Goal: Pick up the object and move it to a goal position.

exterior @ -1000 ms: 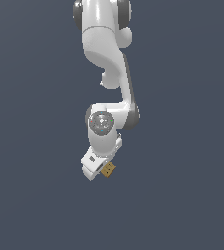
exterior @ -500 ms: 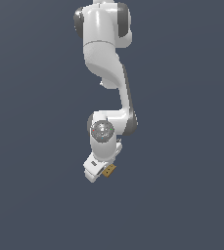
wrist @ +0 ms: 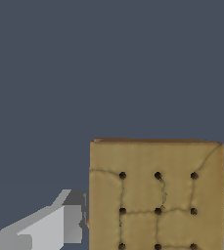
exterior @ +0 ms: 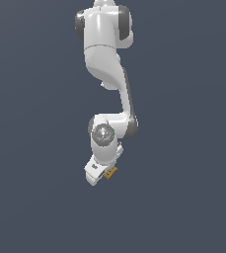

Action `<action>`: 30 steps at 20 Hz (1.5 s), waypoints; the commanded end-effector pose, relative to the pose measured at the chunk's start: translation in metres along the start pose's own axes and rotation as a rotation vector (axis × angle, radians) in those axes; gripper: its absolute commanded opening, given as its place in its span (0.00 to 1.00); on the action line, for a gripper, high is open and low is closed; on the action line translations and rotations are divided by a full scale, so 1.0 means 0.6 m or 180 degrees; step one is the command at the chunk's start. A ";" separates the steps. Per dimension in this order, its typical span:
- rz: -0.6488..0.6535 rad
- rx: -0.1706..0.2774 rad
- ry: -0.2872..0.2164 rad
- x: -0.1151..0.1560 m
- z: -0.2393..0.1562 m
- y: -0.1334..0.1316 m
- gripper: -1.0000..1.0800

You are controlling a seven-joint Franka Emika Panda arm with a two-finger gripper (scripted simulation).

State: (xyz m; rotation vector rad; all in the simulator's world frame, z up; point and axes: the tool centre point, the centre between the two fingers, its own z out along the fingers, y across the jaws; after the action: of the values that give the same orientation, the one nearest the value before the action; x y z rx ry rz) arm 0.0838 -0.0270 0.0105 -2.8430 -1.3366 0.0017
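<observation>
The white Panda arm (exterior: 107,89) hangs down against a plain slate-grey backdrop, and at its tip the white two-fingered claw (exterior: 104,175) has the small flat tan-brown square block (exterior: 110,173) between its open fingers. In the exterior view the block peeks out from the claw's end, on the exterior view's right of the white hand body, touching it rather than lying anywhere apart. The wrist view settles the matter: the block (wrist: 156,195) fills the space right in front of the camera, its broad face with the darker grid lines and dot marks turned toward the lens, and a pale grey finger (wrist: 55,225) shows at one flank with a sliver of another at the opposite edge, so the jaws stand open around the block's two sides. The block sits square to the fingers, its flat face lying across the claw's reach instead of along it, and it pokes out beyond the fingertips. Since it is a square, no long axis matters; what counts is that the thing is already inside the claw, not off to any side of it. No marker for a goal shows in either view, so I cannot tell which way the carry has to go. My guess is that the grip and the lift are still to come.
</observation>
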 end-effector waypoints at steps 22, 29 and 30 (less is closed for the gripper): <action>-0.0002 -0.0002 -0.0001 -0.031 -0.119 0.005 0.00; -0.0004 -0.0002 -0.0002 -0.064 -0.249 0.012 0.00; -0.0004 -0.0002 -0.0002 -0.069 -0.268 0.013 0.00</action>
State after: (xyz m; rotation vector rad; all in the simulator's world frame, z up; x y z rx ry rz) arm 0.0657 -0.0597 0.1530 -2.8426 -1.3383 0.0033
